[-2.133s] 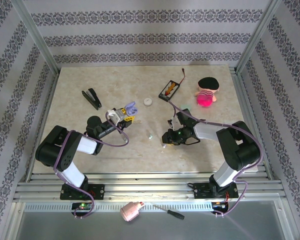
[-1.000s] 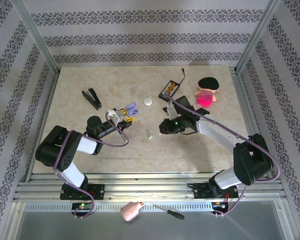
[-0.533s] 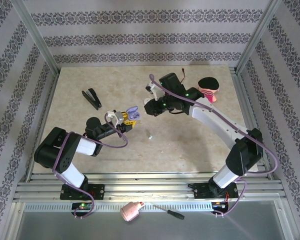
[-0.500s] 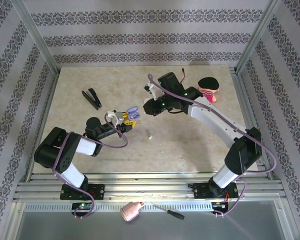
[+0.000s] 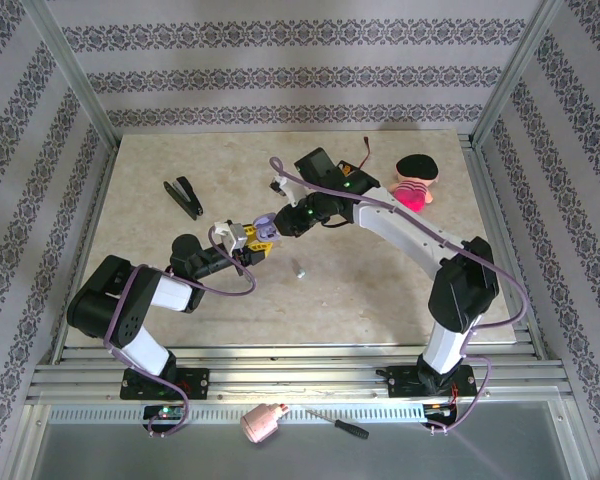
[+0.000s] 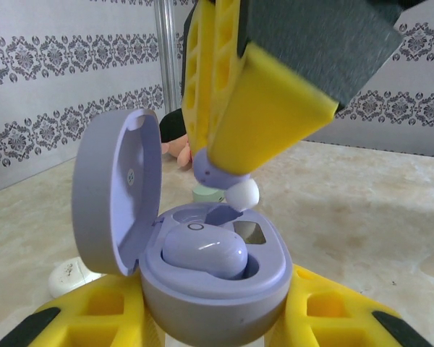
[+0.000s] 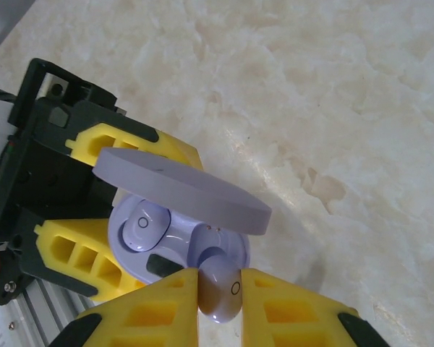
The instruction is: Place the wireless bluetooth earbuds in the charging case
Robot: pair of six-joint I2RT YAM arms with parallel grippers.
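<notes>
On the near ledge in front of the arm bases lie a pink bottle (image 5: 263, 424) and a screwdriver (image 5: 338, 425). Further in, a small pale-green bit (image 5: 298, 270) sits alone on the marble-patterned table (image 5: 380, 290). Just beyond it the left gripper (image 5: 252, 240) is closed on the lavender charging case (image 6: 217, 303), its yellow fingers (image 6: 79, 325) pressing the lower shell from either side and holding it clear of the table. The case's lid (image 6: 105, 195) stands swung open to one side, and a seated earbud (image 6: 204, 251) fills one well. The right gripper (image 5: 283, 221), reaching across from the right, is pinched nearly shut on the second earbud (image 6: 228, 182), which hangs tip-down just over the case's other well, close to the rim; I cannot tell whether it touches. Toward the far side lie a black stapler (image 5: 183, 196) on the left and a plush doll (image 5: 413, 183) on the right.
</notes>
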